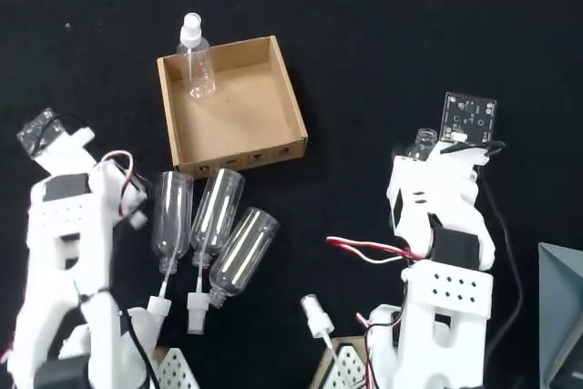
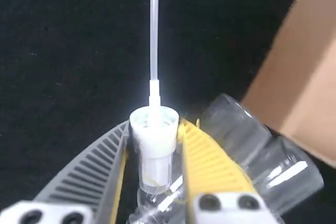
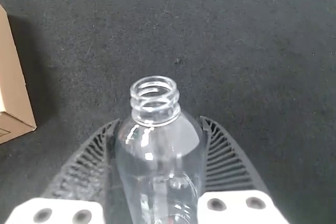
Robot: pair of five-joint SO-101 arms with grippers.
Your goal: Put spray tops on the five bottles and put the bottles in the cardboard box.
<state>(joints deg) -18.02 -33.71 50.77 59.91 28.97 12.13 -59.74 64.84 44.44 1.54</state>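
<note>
A spray top (image 2: 154, 148) was clenched in the left gripper (image 2: 154, 128), and an uncapped bottle (image 3: 156, 98) was grasped by the right gripper (image 3: 157, 127). 1 capped bottle (image 1: 196, 66) was seen in a corner of the cardboard box (image 1: 246, 111), and 3 bottles (image 1: 217, 211) were laid on the desk (image 1: 364, 43) just beside it.

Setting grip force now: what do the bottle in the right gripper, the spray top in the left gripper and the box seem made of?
The held bottle looks like clear glossy plastic, possibly glass: the table shows through it, with bright glints. The spray top looks like white, faintly translucent plastic, smooth, with a thin tube. The box looks like brown matte cardboard.
</note>
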